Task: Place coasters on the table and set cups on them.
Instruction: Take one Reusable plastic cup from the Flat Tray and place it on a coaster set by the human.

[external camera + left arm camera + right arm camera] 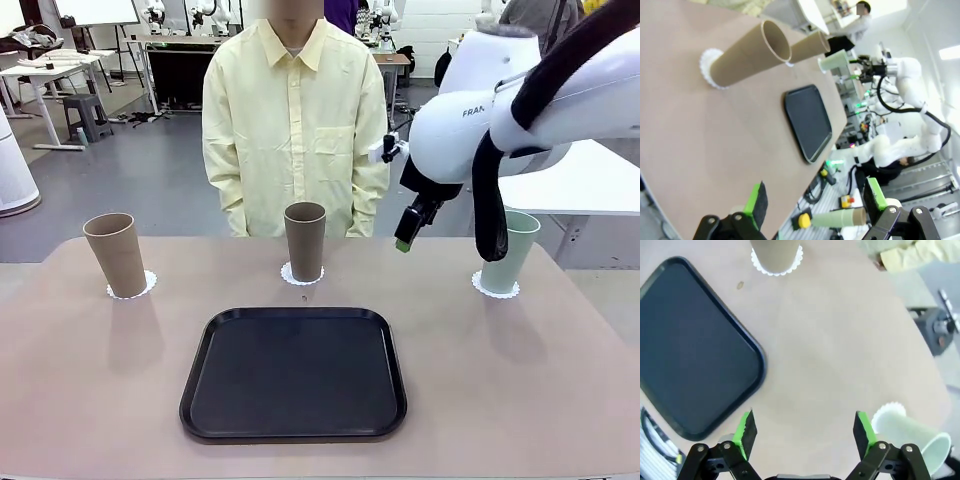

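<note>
Three cups stand upright on the table [520, 390], each on a white lacy coaster: a tan cup [117, 255] on the left coaster [131, 290], a brown cup [304, 240] on the middle coaster [300, 277], and a mint cup [511, 250] on the right coaster [496, 290]. My right gripper [408, 232] hangs open and empty above the table, between the brown and mint cups. In its wrist view the right gripper [804, 430] sits beside the mint cup [912, 432]. My left gripper [815, 200] is open, empty and off the table's left end, facing the tan cup [747, 52].
A black square tray [293, 372] lies empty at the front middle of the table. A person in a pale yellow shirt [295, 120] stands behind the far edge, arms down. The right arm's black cable partly covers the mint cup.
</note>
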Available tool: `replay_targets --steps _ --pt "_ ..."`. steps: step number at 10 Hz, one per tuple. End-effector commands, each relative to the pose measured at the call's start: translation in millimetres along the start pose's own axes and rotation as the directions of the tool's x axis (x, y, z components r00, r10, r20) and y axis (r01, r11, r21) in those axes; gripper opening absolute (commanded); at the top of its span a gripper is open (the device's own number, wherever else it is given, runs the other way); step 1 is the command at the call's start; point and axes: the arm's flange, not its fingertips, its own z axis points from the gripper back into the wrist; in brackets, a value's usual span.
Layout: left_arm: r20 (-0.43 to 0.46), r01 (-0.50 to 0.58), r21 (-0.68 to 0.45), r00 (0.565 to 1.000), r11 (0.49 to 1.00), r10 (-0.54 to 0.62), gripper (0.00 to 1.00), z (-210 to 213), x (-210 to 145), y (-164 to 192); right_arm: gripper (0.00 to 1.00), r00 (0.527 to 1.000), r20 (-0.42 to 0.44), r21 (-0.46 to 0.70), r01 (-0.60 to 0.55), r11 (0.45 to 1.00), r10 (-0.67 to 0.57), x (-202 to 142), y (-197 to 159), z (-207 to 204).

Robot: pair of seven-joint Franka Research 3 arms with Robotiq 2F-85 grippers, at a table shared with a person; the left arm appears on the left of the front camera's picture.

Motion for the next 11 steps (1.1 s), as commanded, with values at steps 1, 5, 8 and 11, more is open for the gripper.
replay_targets --steps 1,5,8,11 --pt "0.005 -0.004 0.0 1.0 1.0 0.004 1.0 2.4 0.0 -2.4 1.0 0.986 -0.067 0.012 0.154 0.988 -0.153 -5.5 22.4 13.5" --pt "0.005 -0.004 0.0 1.0 1.0 0.004 1.0 2.4 0.0 -2.4 1.0 0.99 -0.057 0.011 0.132 0.991 -0.131 -4.6 21.5 19.4" --pt "0.005 -0.004 0.0 1.0 1.0 0.004 1.0 2.4 0.0 -2.4 1.0 0.99 -0.057 0.011 0.132 0.991 -0.131 -4.6 21.5 19.4" --pt "0.005 -0.004 0.0 1.0 1.0 0.004 1.0 2.4 0.0 -2.4 1.0 0.99 -0.057 0.011 0.132 0.991 -0.131 -4.6 21.5 19.4"
